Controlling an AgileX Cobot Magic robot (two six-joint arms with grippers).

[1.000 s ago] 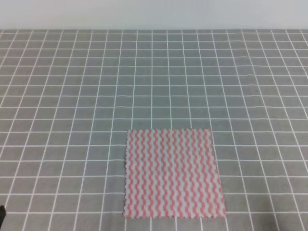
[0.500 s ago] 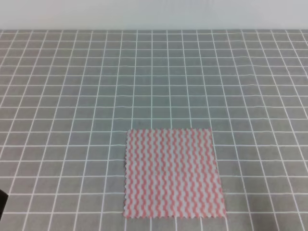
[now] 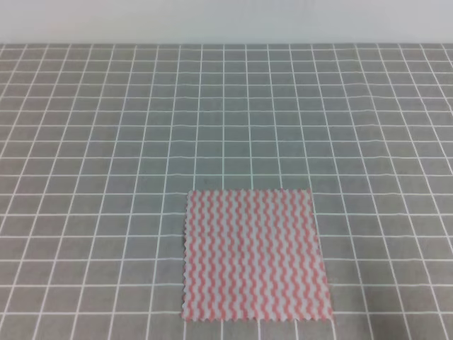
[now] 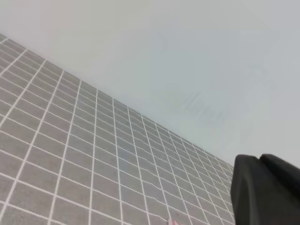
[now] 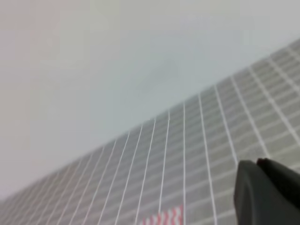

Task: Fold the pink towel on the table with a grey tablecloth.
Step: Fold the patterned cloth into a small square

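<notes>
The pink towel [image 3: 255, 256] lies flat and unfolded on the grey tablecloth [image 3: 226, 120], near the front edge, slightly right of centre. Neither gripper shows in the exterior high view. In the left wrist view only a dark finger [image 4: 265, 190] of my left gripper shows at the lower right, raised over the cloth, and a sliver of the towel [image 4: 171, 221] peeks in at the bottom edge. The right wrist view shows a dark finger [image 5: 267, 192] of my right gripper at the lower right, with a corner of the towel [image 5: 165, 217] at the bottom. Whether the jaws are open is hidden.
The gridded cloth stretches wide on all sides of the towel. A pale wall [image 3: 226, 21] runs along the far edge of the table.
A dark piece of the left arm that showed at the bottom left edge of the exterior high view has gone from that view. The towel has not moved.
</notes>
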